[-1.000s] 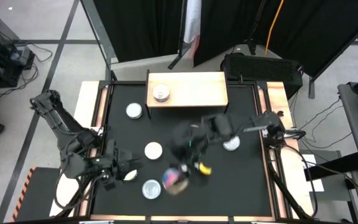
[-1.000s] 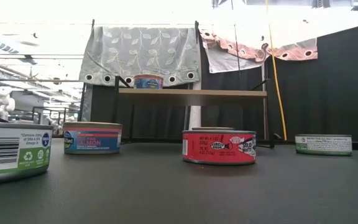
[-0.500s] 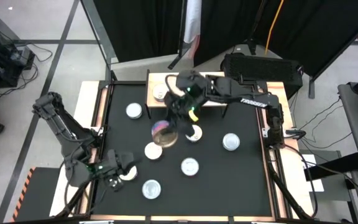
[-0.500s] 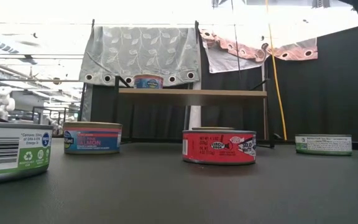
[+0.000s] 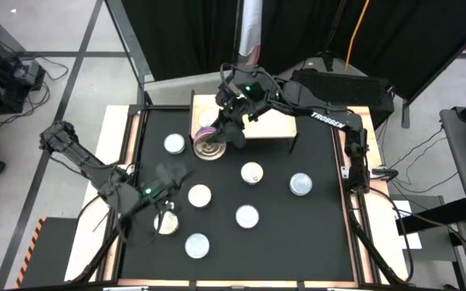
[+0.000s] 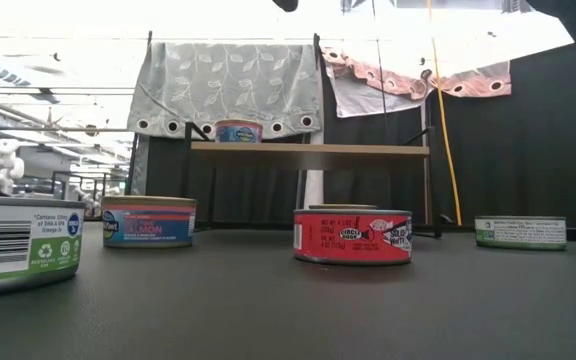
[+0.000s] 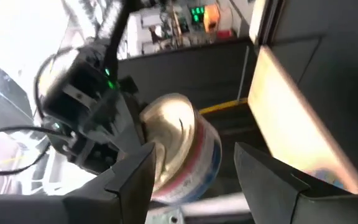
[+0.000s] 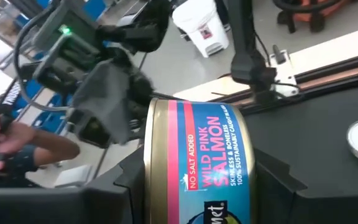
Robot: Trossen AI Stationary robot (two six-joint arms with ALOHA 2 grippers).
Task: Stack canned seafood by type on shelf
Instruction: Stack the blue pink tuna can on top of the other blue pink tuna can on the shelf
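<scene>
Black desk (image 5: 314, 234), light wood borders down both sides. The shelf (image 5: 261, 121) stands at the far edge, wood top on thin dark legs.

Right arm reaches across from its side to the shelf's left front corner. Right claw (image 5: 219, 131) is clamped on a held tin (image 5: 209, 147), tipped over so that the gold end faces up, above the desk just beside the shelf edge. The right wrist view shows its label (image 8: 207, 158): wild pink salmon, blue and pink.

Left arm is raised above the desk at the left; left claw (image 5: 167, 179) has its fingers apart with nothing between them, and a tin (image 5: 167, 225) lies below it.

One blue-labelled tin (image 6: 238, 131) sits on the shelf's left end.

Loose tins on the desk:
- one (image 5: 174, 144) left of the held tin
- four mid-desk (image 5: 200, 195), (image 5: 252, 172), (image 5: 300, 184), (image 5: 247, 216)
- one at the near edge (image 5: 196, 245)
</scene>
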